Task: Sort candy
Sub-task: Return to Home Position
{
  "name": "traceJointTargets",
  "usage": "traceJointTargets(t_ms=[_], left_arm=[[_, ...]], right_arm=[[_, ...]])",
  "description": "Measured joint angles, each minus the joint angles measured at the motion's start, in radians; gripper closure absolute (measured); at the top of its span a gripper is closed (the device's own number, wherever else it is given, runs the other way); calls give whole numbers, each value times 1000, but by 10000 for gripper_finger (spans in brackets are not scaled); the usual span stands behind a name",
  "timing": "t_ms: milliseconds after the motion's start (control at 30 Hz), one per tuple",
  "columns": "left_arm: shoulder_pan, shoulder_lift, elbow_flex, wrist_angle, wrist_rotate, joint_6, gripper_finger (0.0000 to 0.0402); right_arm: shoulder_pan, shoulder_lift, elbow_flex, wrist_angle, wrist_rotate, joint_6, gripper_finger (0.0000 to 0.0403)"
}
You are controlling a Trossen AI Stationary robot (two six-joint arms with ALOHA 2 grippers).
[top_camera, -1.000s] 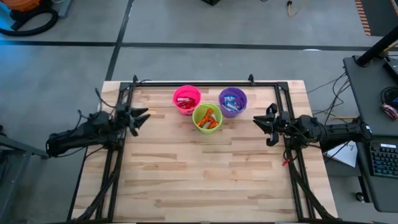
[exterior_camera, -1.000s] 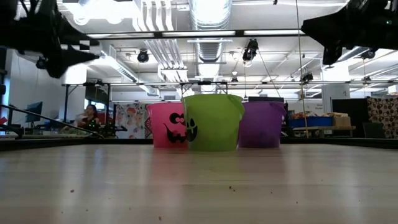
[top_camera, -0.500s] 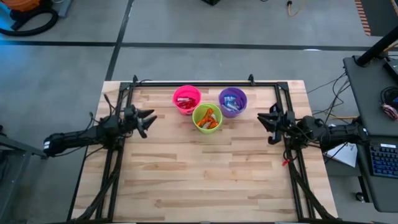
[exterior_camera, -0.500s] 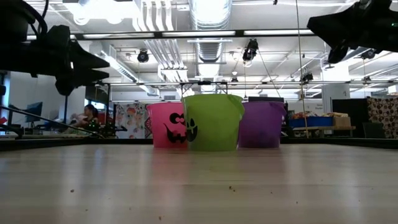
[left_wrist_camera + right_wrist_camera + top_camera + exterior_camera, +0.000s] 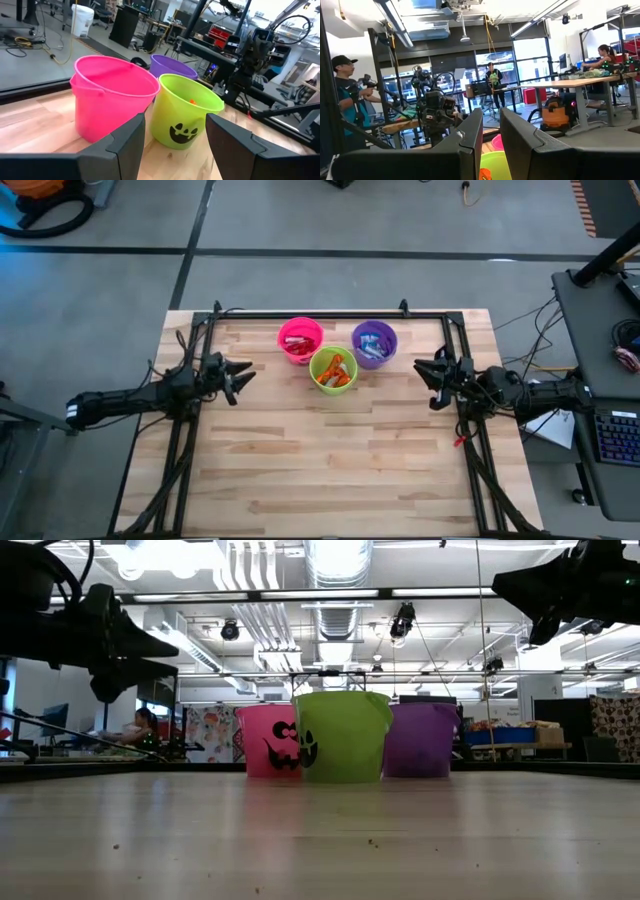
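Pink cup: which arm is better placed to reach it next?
Probably left. The left end effector sits open nearer the pink cup; the right end effector has the purple cup in between.

Orange candy (image 5: 484,175) in green cup (image 5: 494,165), beyond parted jaws

Three cups (image 5: 338,352) clustered far-middle on table (image 5: 330,470), candy (image 5: 338,370) inside; left claw (image 5: 240,373) left of them, right claw (image 5: 424,370) right.
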Motion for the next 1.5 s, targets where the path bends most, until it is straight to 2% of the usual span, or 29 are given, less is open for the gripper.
traceJointTargets(t_ms=[400, 600, 833, 1000, 1233, 1500], left_arm=[[0, 39, 1, 3, 0, 0, 209], [0, 54, 2, 3, 0, 0, 209], [0, 66, 2, 3, 0, 0, 210], [0, 71, 2, 5, 0, 0, 210], [0, 79, 3, 8, 0, 0, 210], [0, 79, 3, 8, 0, 0, 210]], right_arm=[[0, 0, 0, -11, 0, 0, 344], [-5, -19, 0, -43, 0, 66, 344], [-5, -159, -1, -306, -1, 110, 344], [-5, -165, -1, -454, -2, 150, 344], [0, -166, -2, -462, -67, -66, 344], [0, -151, -1, -464, -87, -52, 344]])
